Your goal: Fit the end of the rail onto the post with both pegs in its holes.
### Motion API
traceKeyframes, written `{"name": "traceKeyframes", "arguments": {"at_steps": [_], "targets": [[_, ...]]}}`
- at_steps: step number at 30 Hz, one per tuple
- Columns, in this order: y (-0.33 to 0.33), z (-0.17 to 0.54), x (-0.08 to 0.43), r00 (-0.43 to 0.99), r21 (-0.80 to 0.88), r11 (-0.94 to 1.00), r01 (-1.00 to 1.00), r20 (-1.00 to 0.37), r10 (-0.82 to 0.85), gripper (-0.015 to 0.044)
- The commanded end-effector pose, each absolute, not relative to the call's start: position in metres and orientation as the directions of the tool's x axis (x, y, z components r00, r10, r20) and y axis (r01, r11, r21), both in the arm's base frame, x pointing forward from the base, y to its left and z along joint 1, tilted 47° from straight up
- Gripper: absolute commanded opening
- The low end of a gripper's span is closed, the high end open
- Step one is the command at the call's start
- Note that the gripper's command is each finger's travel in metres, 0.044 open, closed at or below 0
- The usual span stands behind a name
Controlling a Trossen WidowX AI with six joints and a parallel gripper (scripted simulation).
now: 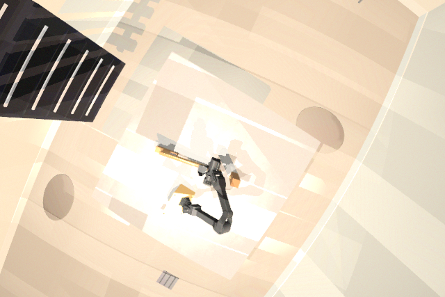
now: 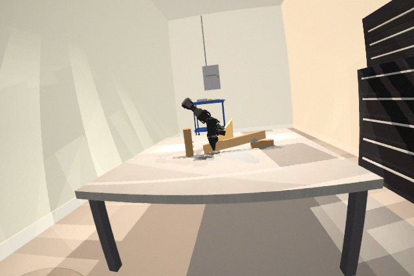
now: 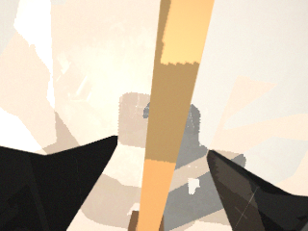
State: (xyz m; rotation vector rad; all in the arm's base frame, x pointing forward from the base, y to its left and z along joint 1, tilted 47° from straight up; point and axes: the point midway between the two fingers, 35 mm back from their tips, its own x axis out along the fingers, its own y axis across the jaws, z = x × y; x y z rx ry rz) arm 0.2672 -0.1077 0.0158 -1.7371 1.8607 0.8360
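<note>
The long wooden rail (image 1: 183, 158) (image 2: 240, 139) (image 3: 168, 111) slopes down from the low footboard block (image 2: 264, 143) to the table. Its near end is low, a short gap away from the upright wooden post (image 1: 234, 179) (image 2: 187, 142). Small pegs (image 2: 193, 146) stick out of the post towards the rail; the rail's end holes cannot be made out. My gripper (image 2: 213, 149) (image 3: 162, 146) points down at the rail's near end. It is open, and in the wrist view the rail runs between its two fingers without either touching it. The arm hides the rail's near end in the top view.
A yellow wooden panel (image 1: 184, 190) (image 2: 229, 130) stands beside the arm's base, behind the rail in the exterior view. The arm's links (image 1: 223, 198) reach over the table from that side. The table's front edge (image 2: 227, 198) lies well away from the rail and post.
</note>
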Motion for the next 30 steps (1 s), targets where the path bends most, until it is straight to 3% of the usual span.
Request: {"name": "traceKeyframes", "arguments": {"at_steps": [1, 2, 17, 24, 30], "targets": [[-0.1133, 0.0114, 0.2632, -0.105, 0.132, 0.018, -0.991, -0.687, -0.719, 0.044], [-0.1134, 0.0113, 0.2632, -0.105, 0.132, 0.018, -0.991, -0.687, -0.719, 0.044], [-0.1134, 0.0113, 0.2632, -0.105, 0.132, 0.018, -0.991, -0.687, -0.719, 0.0046], [-0.1134, 0.0113, 0.2632, -0.105, 0.132, 0.018, -0.991, -0.687, -0.719, 0.0], [-0.1134, 0.0113, 0.2632, -0.105, 0.132, 0.018, -0.991, -0.687, -0.719, 0.0]]}}
